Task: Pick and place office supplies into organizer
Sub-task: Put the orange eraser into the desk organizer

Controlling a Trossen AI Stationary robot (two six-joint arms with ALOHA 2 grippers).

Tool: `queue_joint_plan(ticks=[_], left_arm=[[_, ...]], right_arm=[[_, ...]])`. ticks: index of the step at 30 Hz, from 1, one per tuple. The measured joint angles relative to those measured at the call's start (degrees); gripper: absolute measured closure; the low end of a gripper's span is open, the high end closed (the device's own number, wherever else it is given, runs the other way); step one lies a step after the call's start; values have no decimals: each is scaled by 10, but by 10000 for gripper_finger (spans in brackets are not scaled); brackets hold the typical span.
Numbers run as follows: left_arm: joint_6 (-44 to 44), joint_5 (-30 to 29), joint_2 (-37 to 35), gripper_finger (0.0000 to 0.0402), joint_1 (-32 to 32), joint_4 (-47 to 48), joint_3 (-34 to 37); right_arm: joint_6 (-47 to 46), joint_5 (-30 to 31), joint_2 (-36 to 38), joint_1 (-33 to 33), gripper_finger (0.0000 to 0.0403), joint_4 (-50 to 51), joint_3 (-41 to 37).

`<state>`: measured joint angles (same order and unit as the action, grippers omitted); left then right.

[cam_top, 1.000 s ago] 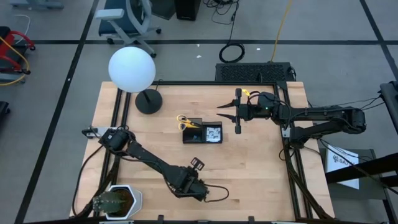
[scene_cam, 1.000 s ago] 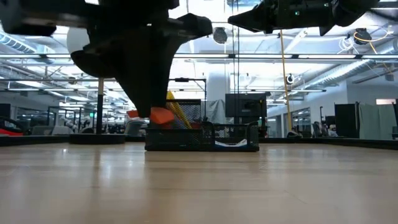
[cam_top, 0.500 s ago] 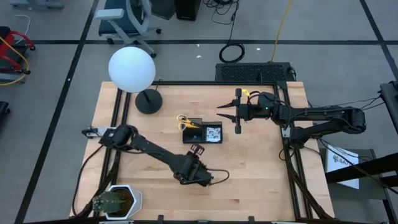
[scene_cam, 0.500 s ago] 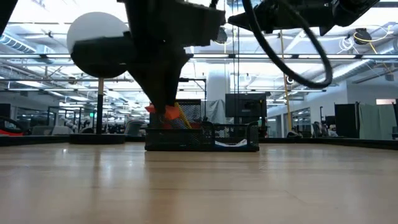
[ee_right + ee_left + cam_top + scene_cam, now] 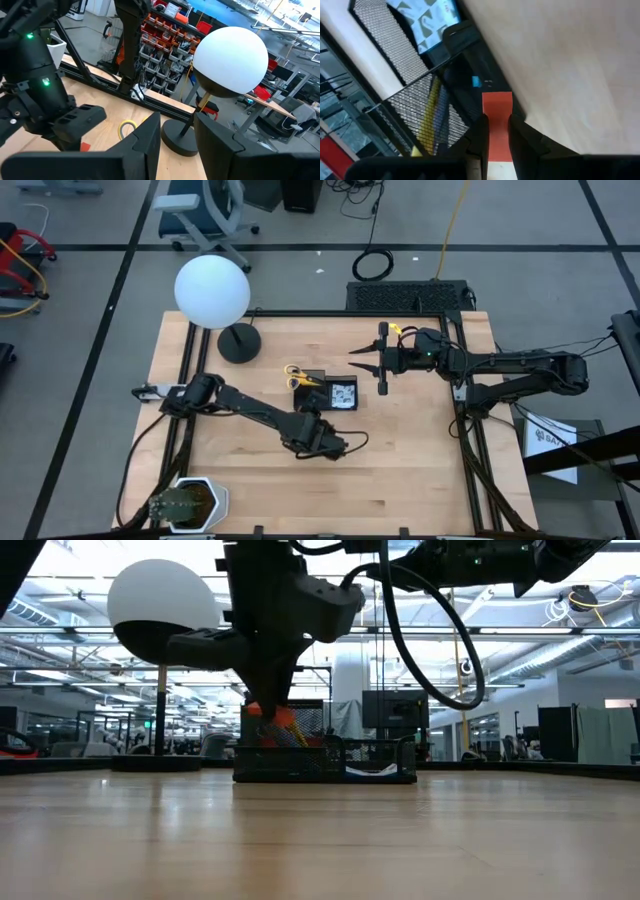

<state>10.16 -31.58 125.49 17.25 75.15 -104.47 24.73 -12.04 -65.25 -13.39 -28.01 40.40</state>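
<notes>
A small red eraser (image 5: 497,107) sits between the fingers of my left gripper (image 5: 318,430), just on the near side of the black mesh organizer (image 5: 310,406). The low view shows the eraser (image 5: 262,712) raised off the table in front of the organizer (image 5: 300,765). Inside the tray I see a yellow pencil (image 5: 427,125), and a patterned note pad (image 5: 343,392) lies in its right compartment. Yellow-handled scissors (image 5: 296,375) stick out at its far left corner. My right gripper (image 5: 356,360) hangs open above the table, right of the organizer. My left gripper pinches the red eraser between its two fingers (image 5: 479,135), one on each long side. The eraser's free end (image 5: 497,97) sticks out past the fingertips toward the organizer. It is lifted clear of the table.
A lamp with a white globe (image 5: 212,292) and round black base (image 5: 239,343) stands at the table's far left. A loop of cable (image 5: 352,442) trails from my left wrist. Bare wood lies right of and nearer than the organizer. A white pot with a green cactus sits at the near left corner.
My left gripper, holding the eraser throughout, has travelled from near the table's near edge toward the far edge, up to the organizer's near side. The eraser has risen a little in the low view. My right arm kept still.
</notes>
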Motion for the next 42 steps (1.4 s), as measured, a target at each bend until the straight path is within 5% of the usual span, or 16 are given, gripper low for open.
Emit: queue_joint_plan(ticks=[42], left_arm=[[21, -14, -1, 339, -83, -5, -1]], right_arm=[[0, 0, 0, 0, 293, 0, 0]])
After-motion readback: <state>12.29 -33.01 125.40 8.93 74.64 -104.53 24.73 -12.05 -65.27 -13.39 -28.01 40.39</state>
